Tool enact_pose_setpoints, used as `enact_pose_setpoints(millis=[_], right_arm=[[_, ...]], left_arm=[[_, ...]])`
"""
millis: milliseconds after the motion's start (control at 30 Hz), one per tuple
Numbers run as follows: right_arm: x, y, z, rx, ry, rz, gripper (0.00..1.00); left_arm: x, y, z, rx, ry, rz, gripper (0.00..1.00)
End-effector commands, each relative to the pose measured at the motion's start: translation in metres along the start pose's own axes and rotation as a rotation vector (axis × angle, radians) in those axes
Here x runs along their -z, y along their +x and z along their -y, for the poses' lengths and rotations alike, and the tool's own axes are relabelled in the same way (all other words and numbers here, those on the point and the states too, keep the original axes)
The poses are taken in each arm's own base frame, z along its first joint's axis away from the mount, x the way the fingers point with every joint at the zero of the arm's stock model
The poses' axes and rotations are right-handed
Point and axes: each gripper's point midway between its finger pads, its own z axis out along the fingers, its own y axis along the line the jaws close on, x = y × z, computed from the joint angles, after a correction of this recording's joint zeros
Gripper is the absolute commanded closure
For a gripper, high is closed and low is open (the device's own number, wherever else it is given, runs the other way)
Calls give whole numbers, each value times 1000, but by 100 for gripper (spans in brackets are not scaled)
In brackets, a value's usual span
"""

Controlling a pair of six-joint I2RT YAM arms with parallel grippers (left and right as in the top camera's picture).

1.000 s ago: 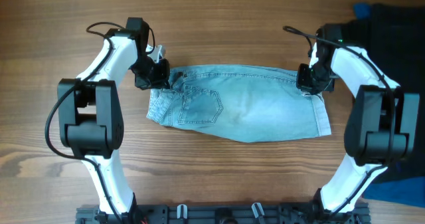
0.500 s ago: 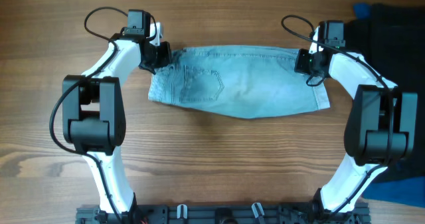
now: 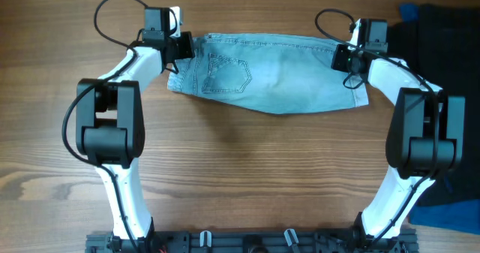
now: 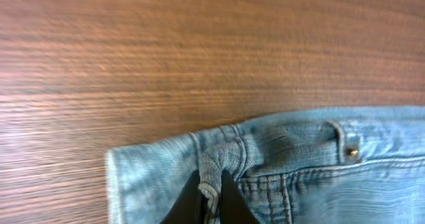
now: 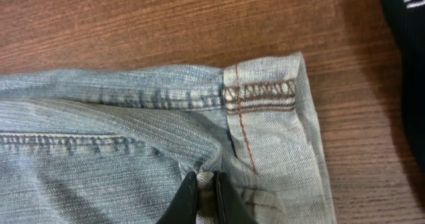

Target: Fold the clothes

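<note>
The denim shorts point(image 3: 270, 76) are spread across the far side of the table point(image 3: 240, 170); their left waistband end is clamped by the left gripper point(image 4: 211, 196), their right hem by the right gripper point(image 5: 204, 191).

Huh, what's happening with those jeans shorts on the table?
Two robot arms are folding light-blue denim shorts. The left end effector pinches the waistband end and the right end effector pinches the cuffed leg end, so the shorts lie flat, stretched between them on the wooden table. A black garment sits off to the right.
</note>
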Motion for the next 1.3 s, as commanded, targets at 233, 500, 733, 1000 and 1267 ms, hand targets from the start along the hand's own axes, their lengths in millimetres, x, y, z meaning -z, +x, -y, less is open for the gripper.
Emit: enact_pose_setpoints(millis=[233,500,733,1000,1267], right_arm=[[150,-43,-20,150,-17,111,96],[185,80,-31,54,-136,-392,96],[200,112,-25,41,-108,-538,96],[201,153,-18,-21,-76,-672,96],[191,199,-5,-75,-13,-786,86]], left_arm=[[165,-66,32,-38,-30,142,96],[212,45,10,30,-171,-294,96],[227,84,2,85,-225,-455,96],[219,174,-16,268,-322,-681,96],[247,219,-20,309,-386,-875,88]])
